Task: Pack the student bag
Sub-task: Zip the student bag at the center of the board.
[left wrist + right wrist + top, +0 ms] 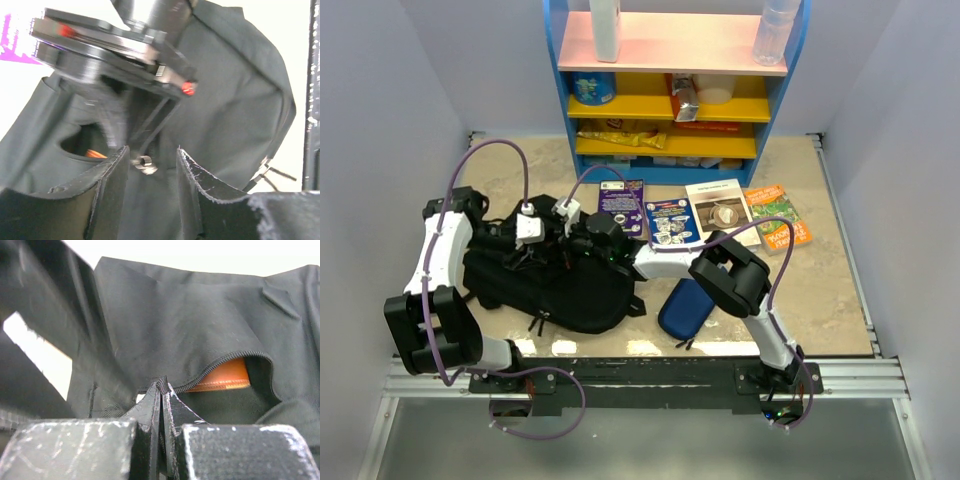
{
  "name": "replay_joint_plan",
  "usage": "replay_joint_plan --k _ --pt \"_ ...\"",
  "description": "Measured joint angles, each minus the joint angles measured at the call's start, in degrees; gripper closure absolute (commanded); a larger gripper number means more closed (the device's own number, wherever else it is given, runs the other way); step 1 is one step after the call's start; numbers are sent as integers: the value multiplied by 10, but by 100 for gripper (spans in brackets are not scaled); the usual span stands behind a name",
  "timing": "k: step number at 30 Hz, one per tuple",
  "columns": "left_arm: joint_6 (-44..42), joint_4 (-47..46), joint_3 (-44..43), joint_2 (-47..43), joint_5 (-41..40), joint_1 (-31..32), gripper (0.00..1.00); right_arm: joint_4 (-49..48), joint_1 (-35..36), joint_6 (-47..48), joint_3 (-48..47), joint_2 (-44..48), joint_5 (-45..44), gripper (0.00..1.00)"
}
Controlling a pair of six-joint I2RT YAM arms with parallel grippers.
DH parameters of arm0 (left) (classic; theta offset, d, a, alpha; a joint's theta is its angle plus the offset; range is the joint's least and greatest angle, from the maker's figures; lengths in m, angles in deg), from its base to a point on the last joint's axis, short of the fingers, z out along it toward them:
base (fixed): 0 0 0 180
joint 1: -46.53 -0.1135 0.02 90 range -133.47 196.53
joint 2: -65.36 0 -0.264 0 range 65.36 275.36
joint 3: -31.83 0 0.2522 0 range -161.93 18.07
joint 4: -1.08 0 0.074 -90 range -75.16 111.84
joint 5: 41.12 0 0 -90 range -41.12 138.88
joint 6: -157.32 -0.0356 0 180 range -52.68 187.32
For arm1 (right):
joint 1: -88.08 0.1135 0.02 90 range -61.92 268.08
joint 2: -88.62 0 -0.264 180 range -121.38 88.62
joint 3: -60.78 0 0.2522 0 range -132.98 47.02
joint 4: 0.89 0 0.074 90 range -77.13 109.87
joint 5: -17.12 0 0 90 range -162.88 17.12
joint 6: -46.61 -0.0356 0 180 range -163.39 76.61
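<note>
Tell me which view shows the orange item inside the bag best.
The right wrist view: the orange item shows plainly inside the open student bag. The left wrist view catches only a sliver; the top view shows none.

matt black cloth student bag (190, 325), paper books (670, 222)

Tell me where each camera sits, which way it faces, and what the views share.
Top external: above and behind the arms, looking down on the table; both arms show, reaching over the student bag.
Left wrist: looks past the open left gripper at the bag; the right arm fills the top.
Right wrist: looks along the right gripper, shut on the bag's zipper edge, into its opening.
Shared: both wrist views show the orange item inside the bag's opening.
</note>
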Motion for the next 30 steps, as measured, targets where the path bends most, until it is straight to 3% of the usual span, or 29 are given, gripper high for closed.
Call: replay_joint_plan --k 14,20,27,30 --pt "15 -1 34 0 -70 -24 61 -4 0 -14 -22 -2 -46 100" --pt "14 -6 33 0 -76 -34 63 -4 -1 -16 -22 -2 -46 100" --pt "-1 0 33 48 -56 -35 72 -1 0 -16 -22 -2 -40 100" --pt "-3 1 33 57 -54 -35 59 3 -1 -17 -22 -2 -37 100"
